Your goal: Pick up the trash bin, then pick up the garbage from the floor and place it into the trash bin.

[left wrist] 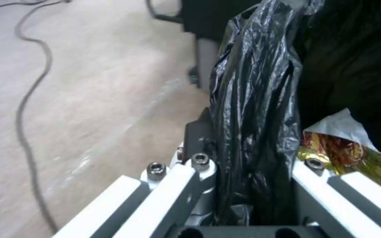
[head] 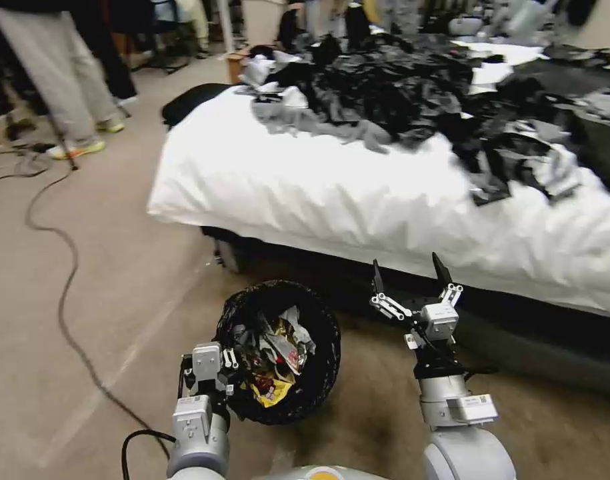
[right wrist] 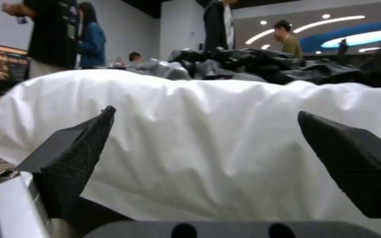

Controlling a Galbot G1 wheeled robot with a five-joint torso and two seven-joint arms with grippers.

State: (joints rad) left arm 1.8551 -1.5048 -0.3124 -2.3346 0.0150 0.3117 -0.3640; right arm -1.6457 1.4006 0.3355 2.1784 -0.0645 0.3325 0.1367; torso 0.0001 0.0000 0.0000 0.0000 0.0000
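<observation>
Bin's basically sorted: the trash bin (head: 278,353) is held by its black-lined rim in the clamped left gripper (head: 226,365), wrappers (head: 278,357) already inside, while the right gripper (head: 411,277) is spread wide and empty by the bed (head: 358,200), so more garbage probably has to be located next.

The trash bin (head: 278,353) is lined with thin, glossy black plastic film, crinkled and creased at the rim (left wrist: 254,109). Shiny foil wrappers (head: 278,360) in red, gold and yellow are seen inside it, with crumpled silver sides. The left gripper (left wrist: 250,185) is built of smooth, pale painted metal with bright steel screws. The right gripper (right wrist: 206,155) is tipped with matt black pads (right wrist: 78,155) of a finely dimpled texture. The bed (head: 358,200) is covered in soft, matt white cloth, rumpled into folds. The floor (head: 85,280) is laid with matt beige carpet.
</observation>
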